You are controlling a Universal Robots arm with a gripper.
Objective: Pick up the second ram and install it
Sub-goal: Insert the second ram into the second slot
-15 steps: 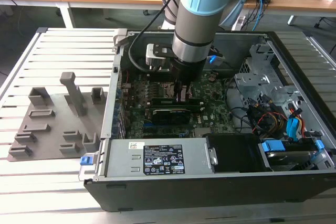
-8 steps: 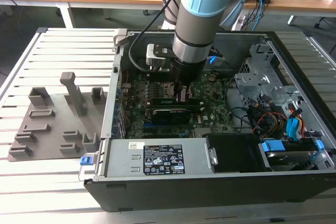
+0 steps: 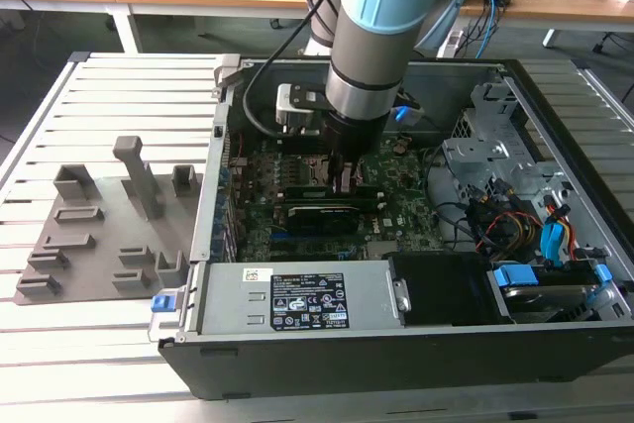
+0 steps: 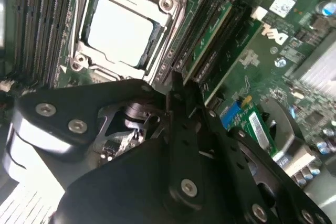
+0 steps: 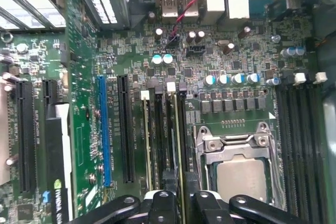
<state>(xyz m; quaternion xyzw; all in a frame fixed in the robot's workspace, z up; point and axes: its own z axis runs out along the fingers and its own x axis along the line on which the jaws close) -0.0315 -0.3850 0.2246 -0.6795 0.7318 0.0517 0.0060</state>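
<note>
Green second ram (image 5: 179, 129) stands seated in its slot, claw (image 5: 178, 184) part open over its edge.

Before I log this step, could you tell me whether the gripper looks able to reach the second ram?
Probably yes: the gripper sits directly over the second ram, upright in a slot beside the processor socket, with nothing visible between them.

second ram (image 5: 177, 140) in slot beside processor socket (image 5: 239, 156), fingers (image 5: 169, 182) above
</note>
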